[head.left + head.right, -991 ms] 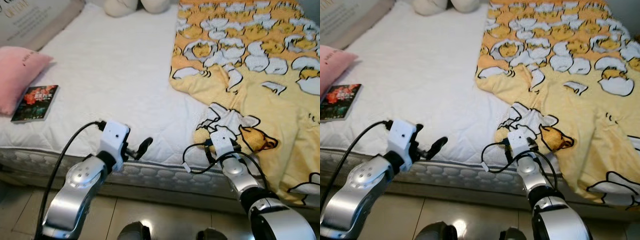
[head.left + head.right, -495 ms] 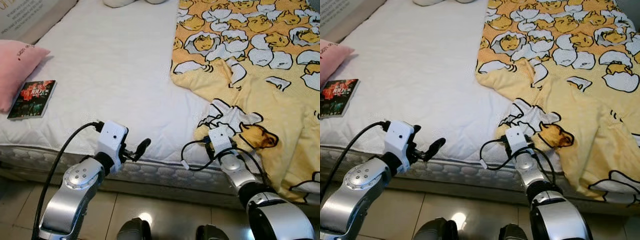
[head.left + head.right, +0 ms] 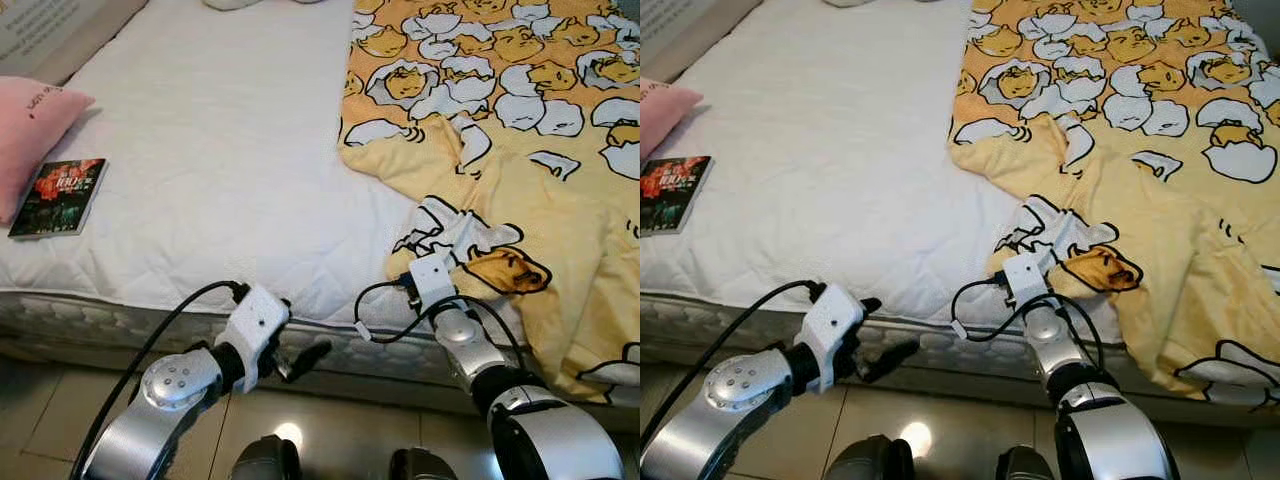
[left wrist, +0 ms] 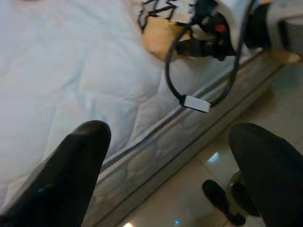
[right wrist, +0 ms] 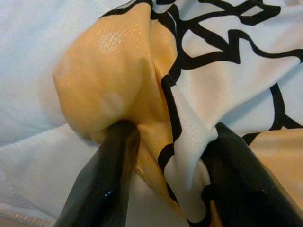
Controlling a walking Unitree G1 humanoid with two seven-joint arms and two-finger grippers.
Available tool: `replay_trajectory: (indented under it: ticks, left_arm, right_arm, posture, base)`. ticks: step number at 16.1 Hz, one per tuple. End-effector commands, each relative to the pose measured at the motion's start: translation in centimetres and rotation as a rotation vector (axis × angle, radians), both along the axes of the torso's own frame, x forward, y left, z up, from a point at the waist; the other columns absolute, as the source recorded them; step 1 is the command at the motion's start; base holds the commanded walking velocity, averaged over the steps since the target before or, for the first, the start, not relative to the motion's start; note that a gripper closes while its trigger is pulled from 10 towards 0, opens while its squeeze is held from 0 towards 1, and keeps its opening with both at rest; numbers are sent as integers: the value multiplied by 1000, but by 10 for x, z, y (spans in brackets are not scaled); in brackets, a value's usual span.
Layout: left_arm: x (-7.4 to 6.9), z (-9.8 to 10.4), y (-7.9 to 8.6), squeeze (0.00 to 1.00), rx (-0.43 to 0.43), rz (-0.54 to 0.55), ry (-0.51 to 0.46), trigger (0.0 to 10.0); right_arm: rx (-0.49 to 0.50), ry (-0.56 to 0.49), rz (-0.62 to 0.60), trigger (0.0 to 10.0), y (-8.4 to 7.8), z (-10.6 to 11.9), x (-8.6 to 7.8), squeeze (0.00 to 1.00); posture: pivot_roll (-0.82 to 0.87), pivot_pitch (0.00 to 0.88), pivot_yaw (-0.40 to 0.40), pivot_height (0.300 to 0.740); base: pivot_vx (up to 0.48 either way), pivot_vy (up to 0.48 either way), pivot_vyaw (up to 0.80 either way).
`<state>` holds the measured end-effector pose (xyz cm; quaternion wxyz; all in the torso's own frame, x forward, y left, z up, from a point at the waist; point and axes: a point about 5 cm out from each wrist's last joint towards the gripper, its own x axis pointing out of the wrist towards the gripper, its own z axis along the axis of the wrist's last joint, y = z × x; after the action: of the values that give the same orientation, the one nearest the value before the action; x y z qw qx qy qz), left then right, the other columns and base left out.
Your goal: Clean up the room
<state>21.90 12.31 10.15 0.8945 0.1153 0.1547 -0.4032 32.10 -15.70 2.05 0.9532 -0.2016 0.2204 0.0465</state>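
Yellow fabric printed with cartoon egg characters, a blanket (image 3: 500, 150), is seen lying rumpled over the right half of the white mattress (image 3: 220, 170), its near edge hanging over the bed's front. A bunched corner of it is pinched between the fingers of the right gripper (image 5: 165, 156) at the mattress edge, as the right wrist view makes plain: cloth is wedged between the two black fingers (image 5: 102, 184). The left gripper (image 3: 300, 360) is held low in front of the bed frame, above the tiled floor (image 3: 330, 440), with its fingers spread wide and nothing between them.

Little of the tidying appears to be done. The blanket is judged not yet straightened or folded; only a hold on its corner has been secured. A book (image 3: 58, 197) with a dark cover is left on the mattress near the left edge, just beside a pink pillow (image 3: 30, 130), and neither seems to have been put in order. Spreading or folding the blanket and dealing with the book are judged to remain.
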Motion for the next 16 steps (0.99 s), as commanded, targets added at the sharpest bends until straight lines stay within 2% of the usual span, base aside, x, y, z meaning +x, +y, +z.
replay_trajectory:
  ticks: [1,6,11,15,16]
  left_arm:
    - [-3,-1,-2,0,19,-41,-8,10000]
    - [-5,-1,-3,0,22,-71,-22,10000]
    - [-8,-2,-1,0,16,-75,-15,10000]
    - [-10,-4,1,0,22,-80,-10,10000]
    - [-9,-4,1,0,23,-80,-10,10000]
  right_arm:
    - [23,21,29,0,7,-8,-7,0]
    - [63,5,72,0,20,-8,-8,0]
    - [149,-33,171,0,50,-12,-21,0]
    - [245,-60,284,0,85,-14,-40,0]
    - [256,-61,299,0,89,-14,-44,0]
  posture:
    - [124,132,86,723]
    - [125,133,83,723]
    - [117,135,78,723]
    - [111,136,79,723]
    - [112,137,79,723]
  base:
    - [0,0,0]
    - [0,0,0]
    - [0,0,0]
    - [0,0,0]
    - [0,0,0]
